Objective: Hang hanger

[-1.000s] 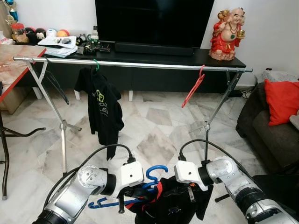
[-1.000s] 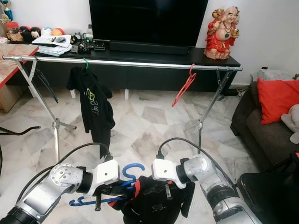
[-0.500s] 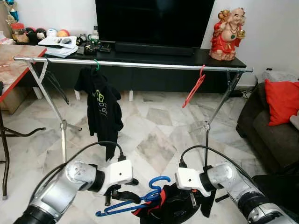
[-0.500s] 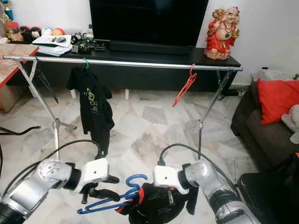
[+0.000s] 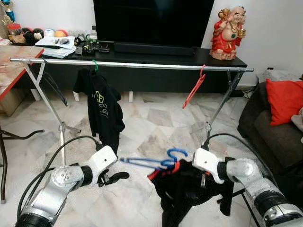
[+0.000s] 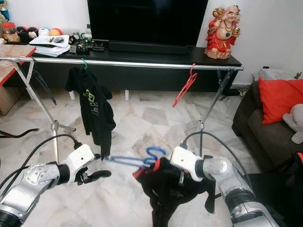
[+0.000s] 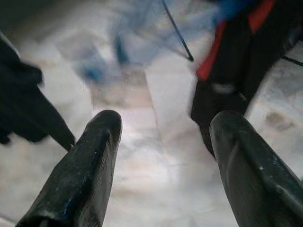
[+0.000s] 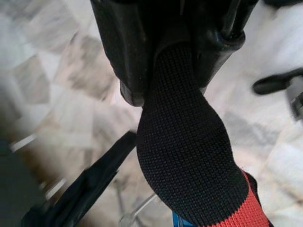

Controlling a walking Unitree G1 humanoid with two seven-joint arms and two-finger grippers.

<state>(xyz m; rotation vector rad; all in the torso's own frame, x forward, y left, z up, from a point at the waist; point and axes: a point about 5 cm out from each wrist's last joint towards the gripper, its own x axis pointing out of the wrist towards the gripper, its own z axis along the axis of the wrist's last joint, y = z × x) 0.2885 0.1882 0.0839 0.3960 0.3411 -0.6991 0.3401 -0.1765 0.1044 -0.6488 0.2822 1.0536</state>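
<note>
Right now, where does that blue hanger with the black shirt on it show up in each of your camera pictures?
Left eye view: blue hanger, low centre, above the black shirt, beside the right gripper.
Right eye view, low centre.
Left wrist view: a blurred blue shape, beyond the open fingers.
Right wrist view: a blue sliver under the clamped cloth.
Shared landmark: the clothes rail.
</note>
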